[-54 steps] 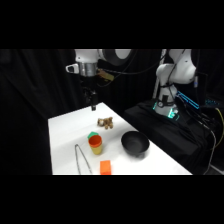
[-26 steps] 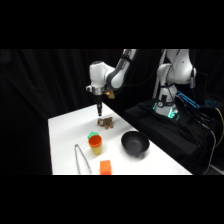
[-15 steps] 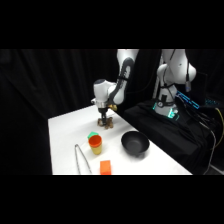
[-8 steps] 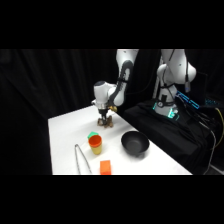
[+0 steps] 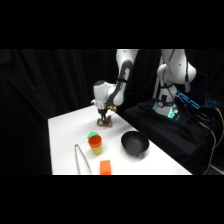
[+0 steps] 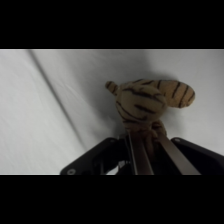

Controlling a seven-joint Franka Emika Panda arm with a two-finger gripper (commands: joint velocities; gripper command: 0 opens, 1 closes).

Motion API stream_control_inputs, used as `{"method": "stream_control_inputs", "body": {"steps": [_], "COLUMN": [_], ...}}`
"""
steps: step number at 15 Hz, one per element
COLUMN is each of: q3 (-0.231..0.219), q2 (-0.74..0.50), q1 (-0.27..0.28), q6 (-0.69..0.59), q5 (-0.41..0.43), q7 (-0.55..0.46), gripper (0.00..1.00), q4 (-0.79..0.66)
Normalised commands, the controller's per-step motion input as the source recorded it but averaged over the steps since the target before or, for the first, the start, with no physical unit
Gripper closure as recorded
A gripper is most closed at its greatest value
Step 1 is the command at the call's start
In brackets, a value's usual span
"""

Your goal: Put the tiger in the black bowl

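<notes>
The tiger (image 5: 106, 123), a tan striped toy, sits on the white table (image 5: 67, 130) towards its far side. My gripper (image 5: 104, 119) has come straight down onto it. In the wrist view the tiger's striped fur shows just above my gripper (image 6: 148, 140), and both fingers (image 6: 134, 152) press against the sides of its body, shut on it. The glossy black bowl (image 5: 135, 143) stands nearer the camera and to the right of the tiger, with nothing visible in it.
An orange-and-yellow cup (image 5: 95, 145) stands in front of the tiger, a small green piece (image 5: 92, 135) just behind it. Metal tongs (image 5: 80, 159) lie at the front left. An orange block (image 5: 105, 167) lies near the front edge. Dark equipment flanks the table's right.
The arm swung in from the left and came down onto the tiger. Over the last second it has stayed there, almost still.
</notes>
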Motion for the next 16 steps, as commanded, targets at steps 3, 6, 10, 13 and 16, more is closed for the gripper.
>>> {"method": "stream_control_inputs", "body": {"steps": [3, 6, 10, 13, 16], "q3": [-0.276, -0.350, -0.148, 0.148, 0.367], "q2": [-0.52, -0.67, -0.61, -0.62, -0.67], "q1": [0.313, 0.392, 0.240, 0.056, 0.008], "q6": [-0.06, -0.16, -0.24, -0.33, -0.39], "q5": [-0.269, -0.480, -0.540, -0.418, -0.239], "q7": [0.04, 0.19, 0.30, 0.27, 0.25], "gripper": [0.94, 0.93, 0.93, 0.93, 0.93], "q4": [-0.34, -0.42, -0.33, -0.30, -0.33]}}
